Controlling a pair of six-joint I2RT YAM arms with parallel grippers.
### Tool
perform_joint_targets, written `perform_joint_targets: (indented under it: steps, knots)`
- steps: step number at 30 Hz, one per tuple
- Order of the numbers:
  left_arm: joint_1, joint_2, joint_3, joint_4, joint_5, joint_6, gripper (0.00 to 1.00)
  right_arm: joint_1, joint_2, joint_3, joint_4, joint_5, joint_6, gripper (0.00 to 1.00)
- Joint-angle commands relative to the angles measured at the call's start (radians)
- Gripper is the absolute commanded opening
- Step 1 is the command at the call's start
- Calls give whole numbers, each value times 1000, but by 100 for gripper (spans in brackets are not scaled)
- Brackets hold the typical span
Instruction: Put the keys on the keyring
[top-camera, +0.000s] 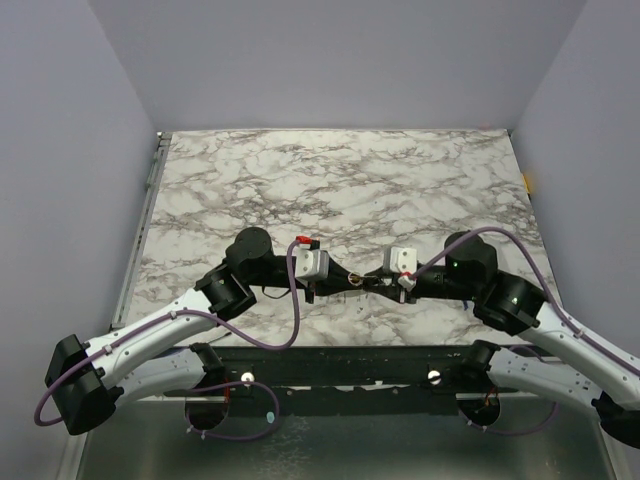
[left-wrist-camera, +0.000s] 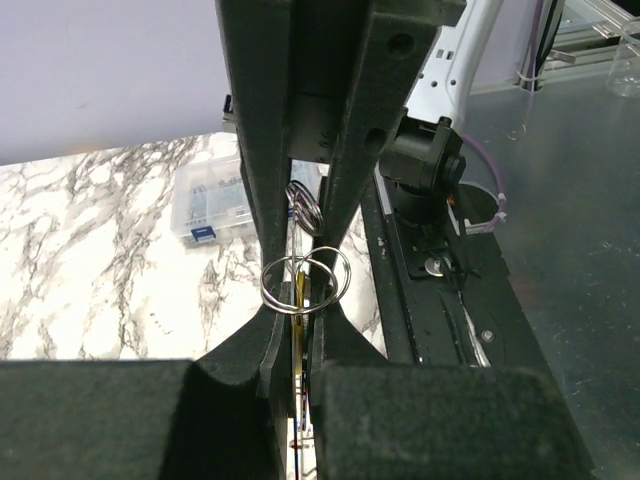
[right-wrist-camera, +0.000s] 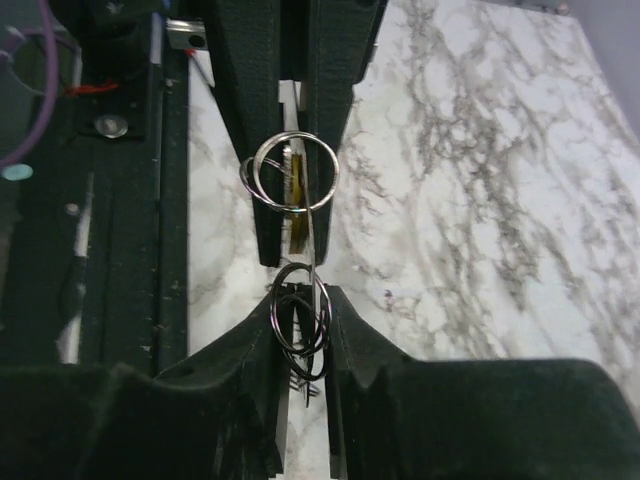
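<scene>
**Both grippers tip to tip, rings pinched on the left, the right still closing**

Marble table, white with grey veining, closed in by plain lavender-grey walls. In the top view we see the two arms reach inward and meet nose to nose over the near middle of the table.

Left gripper: fingers drawn in to a narrow slot. They are clamped on the keyring, bright silver, which reads as two overlapping loops. The loops stand out past the fingertips, and their lower arc dips into the slot. The key shows as a thin yellow strip in that same slot, just behind the keyring and between the two pads. We cannot tell whether it is threaded on the loops or only lies against them.

Right gripper: still closing on dark rings. They are thin hoops bunched together at its fingertips, about half of them sunk between the pads.

The two sets of fingertips face each other and lie near, but are apart. The keyring sits just ahead of the right gripper's tips, in line with the dark rings. A thin pale line runs between the two clusters, and we cannot make out what it is or whether it links them.

A clear box with small compartments lies on the marble, well off to one side of the left gripper.
</scene>
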Motion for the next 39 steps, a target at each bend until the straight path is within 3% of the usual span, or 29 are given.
perform_joint_targets:
  steps: [1, 2, 7, 11, 18, 22, 29, 34, 39]
  knots:
    - [-3, -7, 1, 44, 36, 3, 0, 3, 31, 29, 24, -54, 12, 11]
    - [-3, -8, 1, 44, 35, 4, 0, 3, 36, 27, 23, -53, 11, 2]
    - [-3, -14, -6, 44, 14, 10, 1, 3, 28, 38, 5, -22, 8, 1]
    - [-2, -21, -14, 27, -33, 27, 37, 3, 30, 60, -28, 88, 25, 0]
    - [-1, -53, 6, -136, -262, 154, 81, 3, 67, 116, -132, 326, 54, 0]
    - [-1, -65, 20, -170, -367, 148, 85, 4, 122, 166, -206, 420, 71, 0]
    - [-6, -90, 4, -155, -516, -144, 85, 4, 150, 188, -219, 556, 85, 0]
    - [-49, -145, -162, 57, -644, -381, 75, 4, 160, 190, -191, 586, 103, 0]
    - [-151, -123, -289, 292, -679, -391, 74, 4, 156, 190, -172, 541, 106, 0]
